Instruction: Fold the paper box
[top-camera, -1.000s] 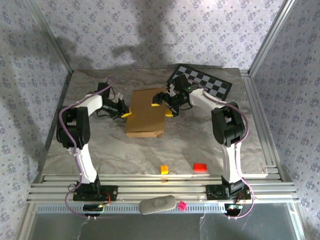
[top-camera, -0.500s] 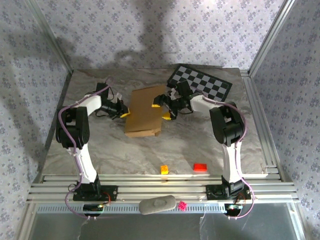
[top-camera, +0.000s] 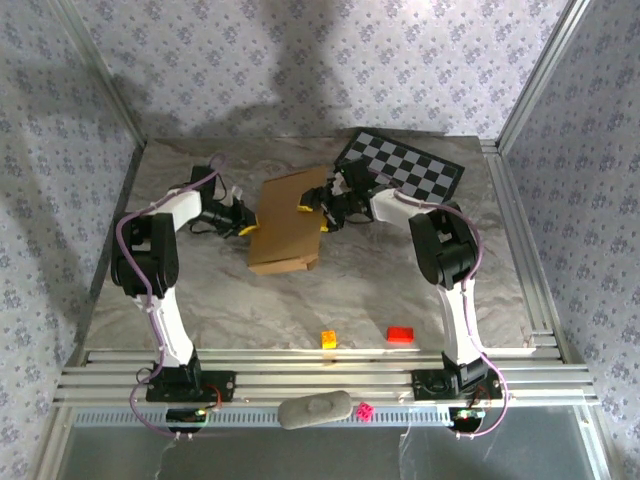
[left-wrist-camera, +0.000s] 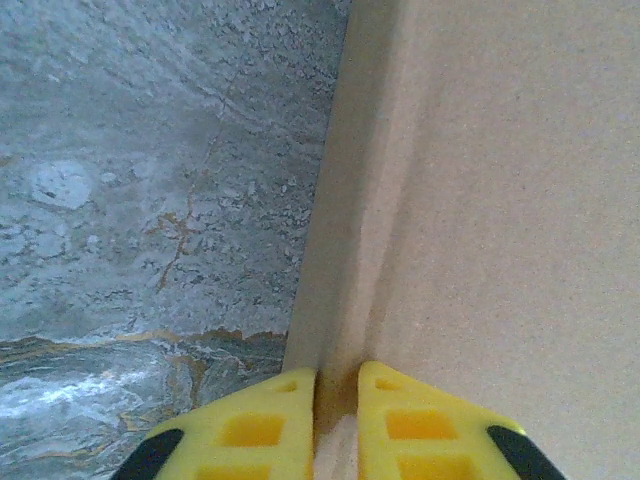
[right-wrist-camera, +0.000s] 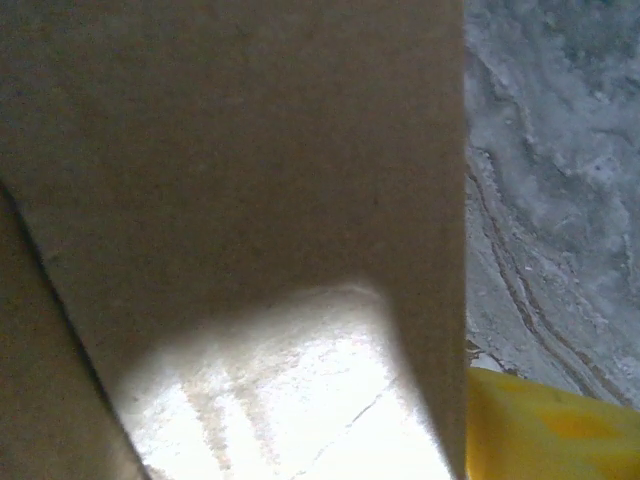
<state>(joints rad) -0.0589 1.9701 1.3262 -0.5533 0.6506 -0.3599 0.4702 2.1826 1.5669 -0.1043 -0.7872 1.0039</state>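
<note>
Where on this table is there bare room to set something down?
Free: the marble tabletop between the brown cardboard box and the orange block and red block; the patch right of the right arm. Crowded: the middle, where the left gripper and right gripper meet the box, and the far right, with the black-and-white checkered board.

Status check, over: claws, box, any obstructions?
Left claw pinching paper box, left edge. Right claw open, astride its right flap. Checkered board behind right arm.
</note>
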